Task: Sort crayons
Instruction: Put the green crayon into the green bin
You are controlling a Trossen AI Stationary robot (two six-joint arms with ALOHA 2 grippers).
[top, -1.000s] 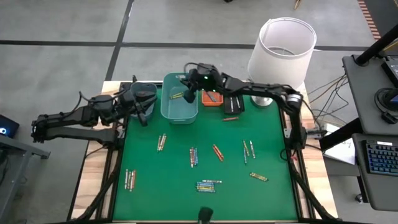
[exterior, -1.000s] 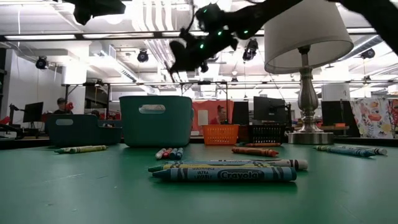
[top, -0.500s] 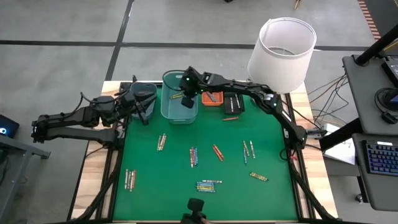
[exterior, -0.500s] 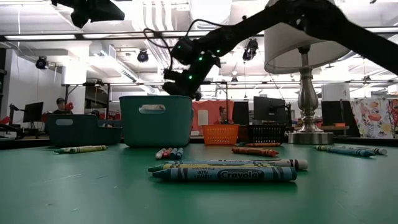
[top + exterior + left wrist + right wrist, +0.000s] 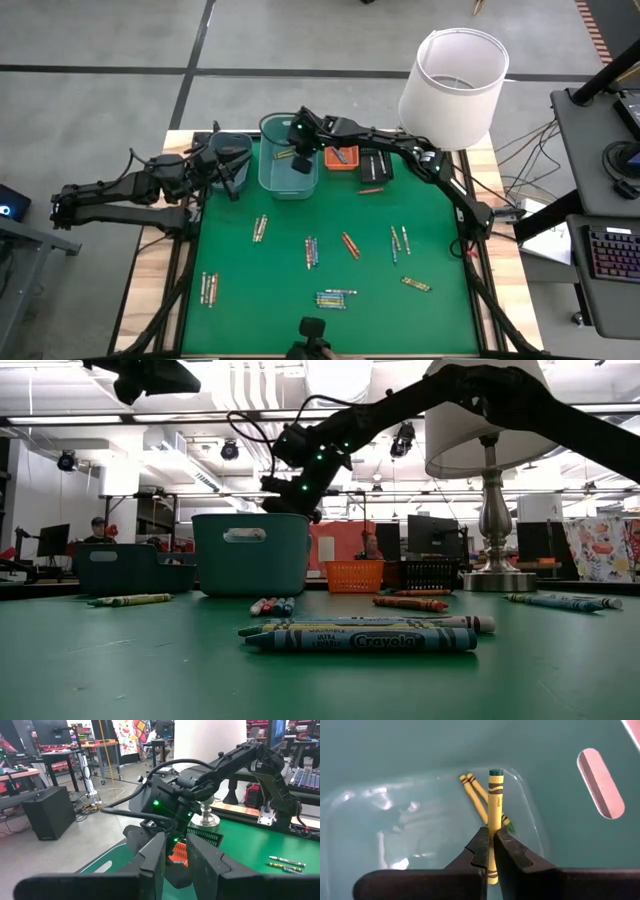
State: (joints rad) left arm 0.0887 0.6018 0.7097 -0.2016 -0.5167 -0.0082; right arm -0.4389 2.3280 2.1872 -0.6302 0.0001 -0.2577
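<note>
1. My right tool [image 5: 489, 851] hangs over the teal bin [image 5: 288, 172] at the table's [image 5: 440, 320] far edge, fingers clamped on a yellow-green crayon [image 5: 494, 815].
2. Two more yellow-green crayons [image 5: 476, 800] lie on the bin's floor beneath it.
3. My left tool [image 5: 172, 852] waits by the dark bin [image 5: 232, 148] at the far left, fingers slightly apart, gripping nothing.
4. Loose crayons [image 5: 335, 298] lie scattered across the green table; an orange bin [image 5: 343, 157] and a black bin [image 5: 378, 166] sit just beside the teal one.

So the right gripper [image 5: 301, 160] came down over the teal bin [image 5: 289, 185], yellow-green crayon [image 5: 493, 815] still pinched.
</note>
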